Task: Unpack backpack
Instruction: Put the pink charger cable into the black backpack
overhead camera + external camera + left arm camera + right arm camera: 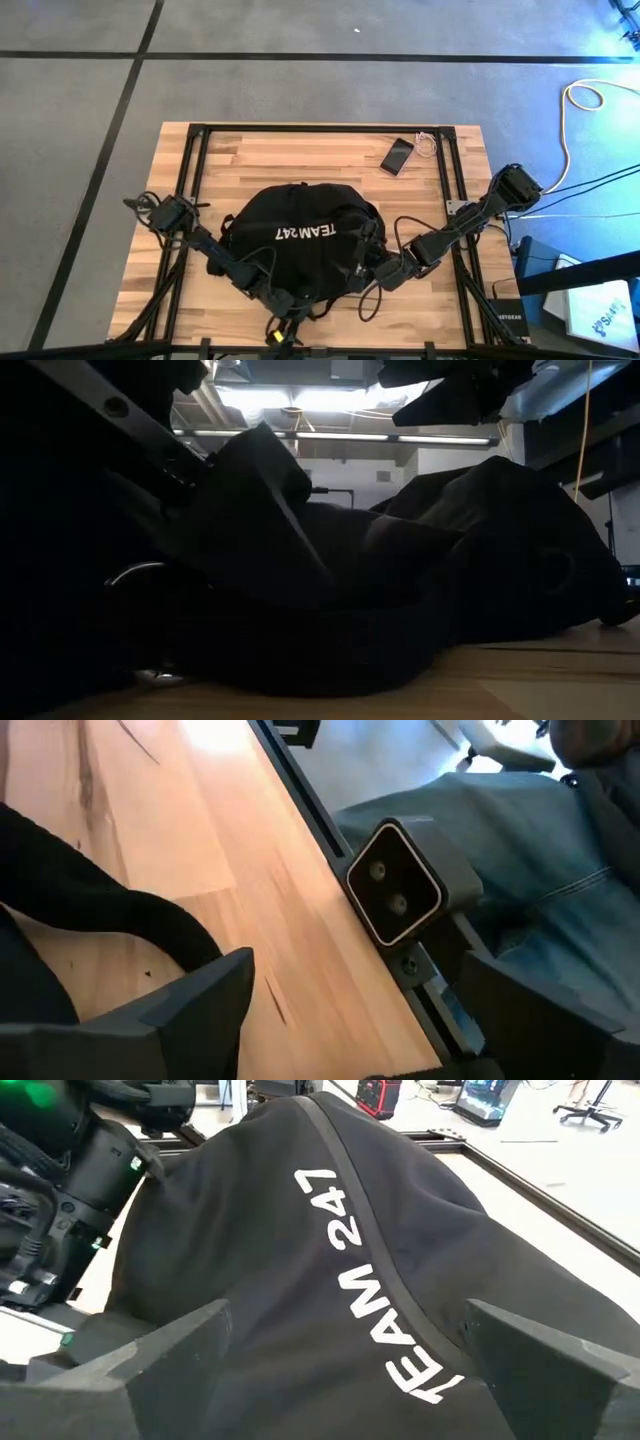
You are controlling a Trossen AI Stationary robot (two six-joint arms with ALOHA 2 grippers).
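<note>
Backpack (pixel 300 240) fabric is black and soft, slumped in a rounded heap at the middle of our wooden desk (pixel 300 160), with white "TEAM 247" lettering across its top and dark straps trailing toward the near edge. We hold our left gripper (pixel 283 300) low at the bag's near-left edge, fingers spread wide and empty. Our right gripper (pixel 385 272) sits at its near-right side, likewise wide open.

Bright ceiling strip lights (pixel 330 400) backlight the low view, leaving the large black fabric backpack (pixel 420 570) a dim silhouette.
</note>
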